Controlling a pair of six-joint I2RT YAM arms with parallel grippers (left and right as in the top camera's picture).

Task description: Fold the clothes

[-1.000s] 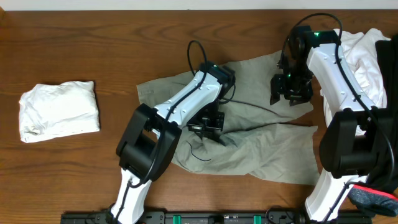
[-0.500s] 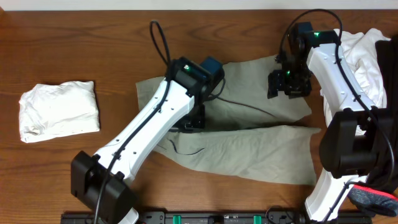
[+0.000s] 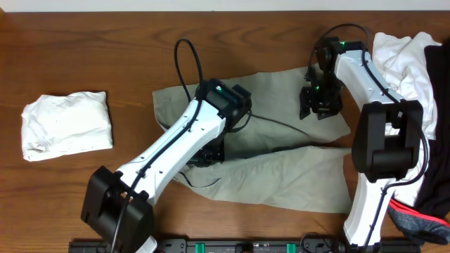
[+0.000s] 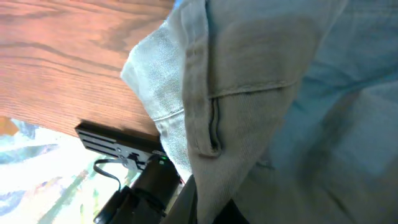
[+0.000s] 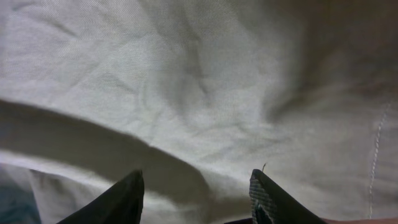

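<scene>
The khaki-beige shorts (image 3: 288, 184) lie spread across the middle of the table, two legs pointing right. My left gripper (image 3: 207, 152) is raised over their left part, shut on a fold of the cloth. In the left wrist view the khaki fabric (image 4: 249, 93) drapes over the jaws (image 4: 217, 211) and hides most of them, with pale blue lining at the right. My right gripper (image 3: 320, 103) hovers over the upper leg. In the right wrist view its fingers (image 5: 196, 180) are open and empty just above the khaki cloth (image 5: 186, 81).
A folded white garment (image 3: 67, 125) lies at the left of the wooden table (image 3: 105, 56). At the right edge sits a pile with a white garment (image 3: 408, 63), a black one (image 3: 439, 67) and a red-trimmed one (image 3: 408, 209).
My left arm swung from the shorts' middle up to the left, and the cloth shifted with it. My right gripper drifted slightly left over the upper leg.
</scene>
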